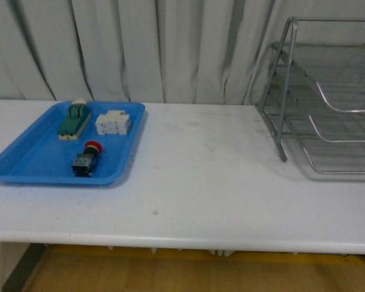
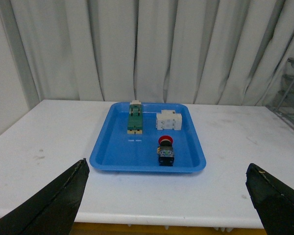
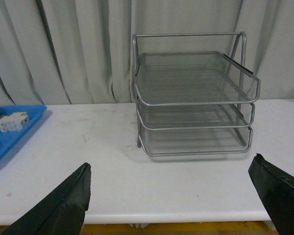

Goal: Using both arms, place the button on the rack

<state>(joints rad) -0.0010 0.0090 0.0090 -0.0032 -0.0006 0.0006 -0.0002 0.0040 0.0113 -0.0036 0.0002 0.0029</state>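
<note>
Button (image 1: 87, 158) untouched; end effectors (image 2: 166, 164) (image 3: 171, 161) gaping, empty

A white, flat-topped surface (image 1: 194, 182) runs the full width of the front view, its matt top marked with faint grey scuffs and a few dark specks (most of them around the middle). Two things stand directly on it, well apart. A shallow blue plastic tray (image 1: 24, 159) sits toward the left edge, its far rim near the far edge. A silver wire-mesh letter rack with three stacked trays (image 1: 340, 79) stands toward the right edge, set back from the near edge.
</note>
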